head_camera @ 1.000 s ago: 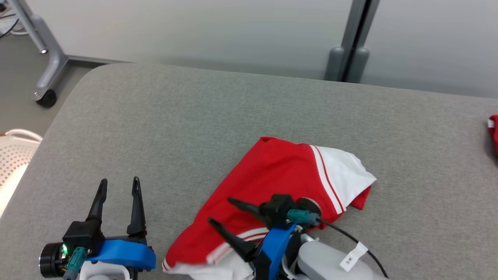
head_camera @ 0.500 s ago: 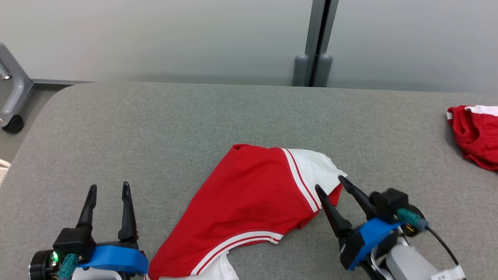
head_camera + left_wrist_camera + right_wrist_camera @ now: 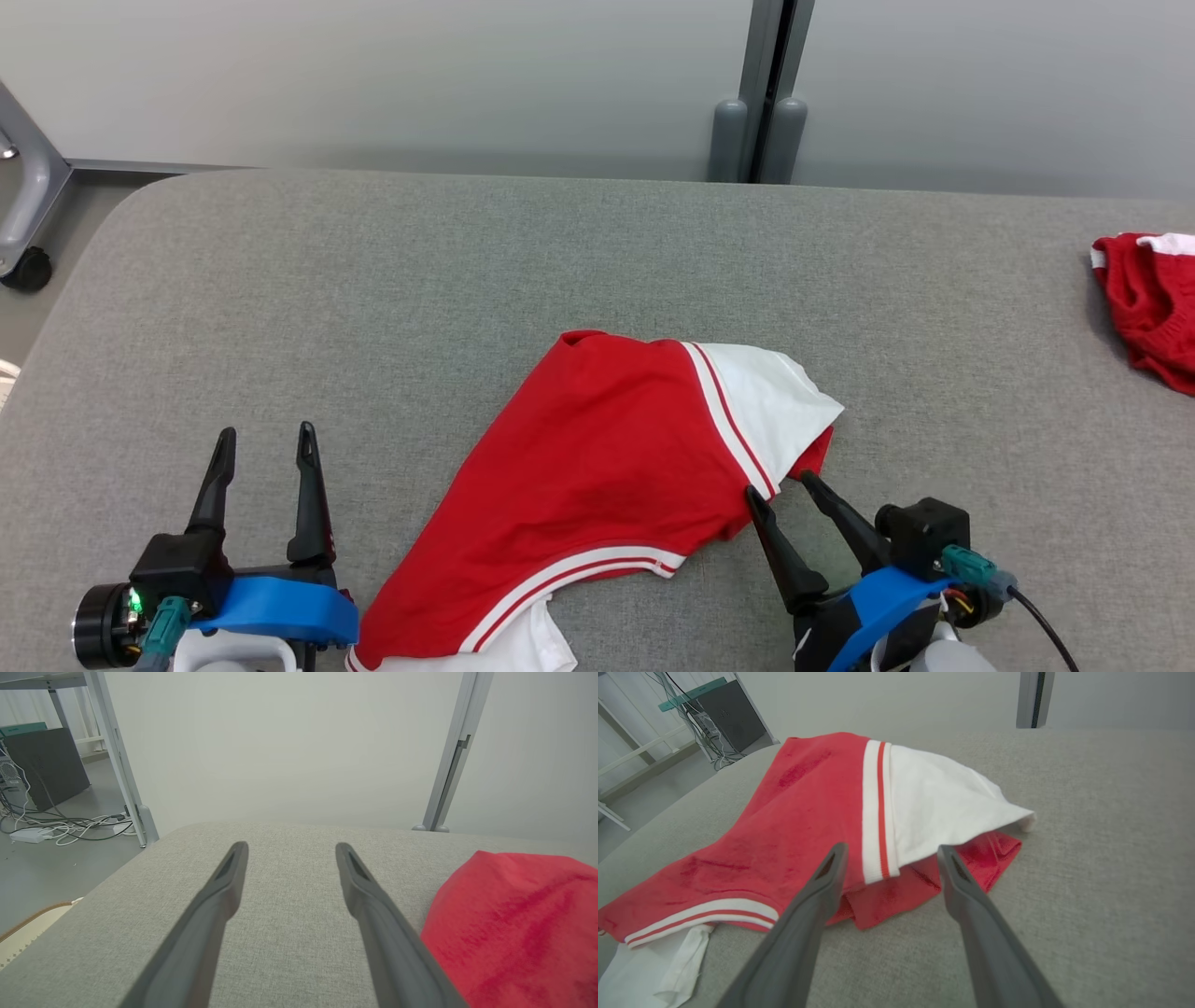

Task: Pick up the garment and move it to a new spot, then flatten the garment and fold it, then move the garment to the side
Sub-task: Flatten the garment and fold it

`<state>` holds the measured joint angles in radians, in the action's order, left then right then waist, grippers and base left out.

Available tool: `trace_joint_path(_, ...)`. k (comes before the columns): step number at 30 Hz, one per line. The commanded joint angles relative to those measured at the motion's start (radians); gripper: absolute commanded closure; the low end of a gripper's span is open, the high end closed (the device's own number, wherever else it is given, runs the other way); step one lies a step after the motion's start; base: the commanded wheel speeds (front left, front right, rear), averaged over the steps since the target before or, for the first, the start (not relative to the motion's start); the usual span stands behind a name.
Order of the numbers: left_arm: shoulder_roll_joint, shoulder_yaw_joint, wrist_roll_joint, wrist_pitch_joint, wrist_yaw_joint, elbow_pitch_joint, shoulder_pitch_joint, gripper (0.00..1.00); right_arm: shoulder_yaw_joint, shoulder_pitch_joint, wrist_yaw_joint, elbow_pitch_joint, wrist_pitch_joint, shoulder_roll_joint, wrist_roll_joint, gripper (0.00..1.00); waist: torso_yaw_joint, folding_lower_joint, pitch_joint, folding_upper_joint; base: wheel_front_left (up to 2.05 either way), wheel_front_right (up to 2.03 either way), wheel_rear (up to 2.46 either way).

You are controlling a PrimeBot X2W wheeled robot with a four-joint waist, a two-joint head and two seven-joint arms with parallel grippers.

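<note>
The right fingers [image 3: 761,513] are spread wide and hold nothing. Their tips are right by the edge of the red and white garment [image 3: 597,485], which lies on the grey bench [image 3: 467,271]. The right wrist view shows a red fold under the white flap. The left fingers [image 3: 306,457] are wide too, beside the garment. The head view shows another red cloth [image 3: 1144,299] far right.

Red garment [image 3: 597,467] with white panel and red-and-white stripes on grey table [image 3: 373,280].
</note>
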<state>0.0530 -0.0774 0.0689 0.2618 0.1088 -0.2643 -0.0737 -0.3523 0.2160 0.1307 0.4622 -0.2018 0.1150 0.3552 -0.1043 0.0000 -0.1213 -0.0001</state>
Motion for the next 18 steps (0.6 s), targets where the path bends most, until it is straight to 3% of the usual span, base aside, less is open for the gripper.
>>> trace_joint_path(1, 0.0, 0.005, -0.007, 0.004, 0.004, 0.001, -0.015, 0.0, 0.004, -0.023, 0.0, 0.004, 0.006, -0.006, 0.009, 0.0, -0.007, 0.0, -0.005, 0.0001, 0.0, 0.0, 0.0)
trace_joint_path(12, -0.001, -0.001, -0.01, 0.004, 0.006, -0.003, -0.022, 0.0, 0.0, 0.018, 0.0, 0.056, 0.001, -0.04, 0.055, 0.0, -0.02, 0.0, -0.023, 0.0001, 0.0, 0.0, 0.0)
trace_joint_path(13, -0.001, 0.001, -0.009, 0.004, 0.006, -0.002, -0.023, 0.0, -0.007, 0.026, 0.0, 0.057, -0.005, -0.043, 0.059, 0.42, -0.022, 0.0, -0.024, 0.0001, 0.0, 0.0, 0.0)
trace_joint_path(15, -0.001, 0.003, -0.008, 0.004, 0.007, -0.002, -0.029, 0.0, -0.016, 0.038, 0.0, 0.056, -0.018, -0.046, 0.059, 1.0, -0.024, 0.0, -0.027, 0.0001, 0.0, 0.0, 0.0)
trace_joint_path(18, -0.001, 0.005, -0.009, 0.004, 0.008, -0.003, -0.034, 0.0, -0.011, 0.056, 0.0, 0.046, -0.037, -0.048, 0.038, 1.0, -0.028, 0.0, -0.029, 0.0001, 0.0, 0.0, 0.0)
